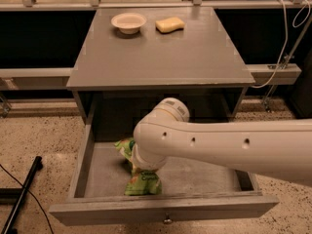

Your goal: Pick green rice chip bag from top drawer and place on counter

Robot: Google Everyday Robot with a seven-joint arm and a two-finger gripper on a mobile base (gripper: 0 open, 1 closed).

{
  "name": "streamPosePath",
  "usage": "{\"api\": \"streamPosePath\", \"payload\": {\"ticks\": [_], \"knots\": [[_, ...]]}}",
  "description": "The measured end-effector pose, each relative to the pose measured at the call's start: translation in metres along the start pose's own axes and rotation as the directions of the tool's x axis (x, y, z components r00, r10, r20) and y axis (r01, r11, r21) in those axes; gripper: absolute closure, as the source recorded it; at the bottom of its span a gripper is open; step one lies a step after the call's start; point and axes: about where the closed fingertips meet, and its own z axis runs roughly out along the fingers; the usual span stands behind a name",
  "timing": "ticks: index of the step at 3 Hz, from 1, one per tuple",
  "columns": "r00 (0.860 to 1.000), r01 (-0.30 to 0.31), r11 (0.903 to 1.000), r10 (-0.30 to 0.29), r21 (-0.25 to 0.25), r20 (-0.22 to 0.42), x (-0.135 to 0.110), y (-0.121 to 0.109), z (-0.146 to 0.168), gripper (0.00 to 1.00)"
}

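The green rice chip bag [143, 184] lies crumpled on the floor of the open top drawer [204, 177], left of its middle and near the front panel. My white arm reaches down into the drawer from the right. My gripper [141, 167] is at the arm's end, directly over the bag and mostly hidden behind the wrist. Part of the bag shows to the upper left of the wrist and part below it. The grey counter [161, 52] lies above the drawer.
A white bowl [128, 21] and a yellow sponge [170, 24] sit at the counter's back edge. A black pole [22, 194] lies on the speckled floor to the left. Cables [282, 48] hang at the right.
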Motion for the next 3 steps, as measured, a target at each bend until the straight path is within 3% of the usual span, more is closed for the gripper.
{"api": "streamPosePath", "payload": {"ticks": [1, 2, 3], "knots": [[0.994, 0.007, 0.9747, 0.017, 0.224, -0.106, 0.010, -0.040, -0.051, 1.00], [0.979, 0.013, 0.9405, 0.057, 0.340, -0.195, 0.027, -0.047, -0.130, 1.00], [0.970, 0.039, 0.9462, 0.041, 0.321, -0.239, 0.043, -0.023, -0.195, 1.00]]}}
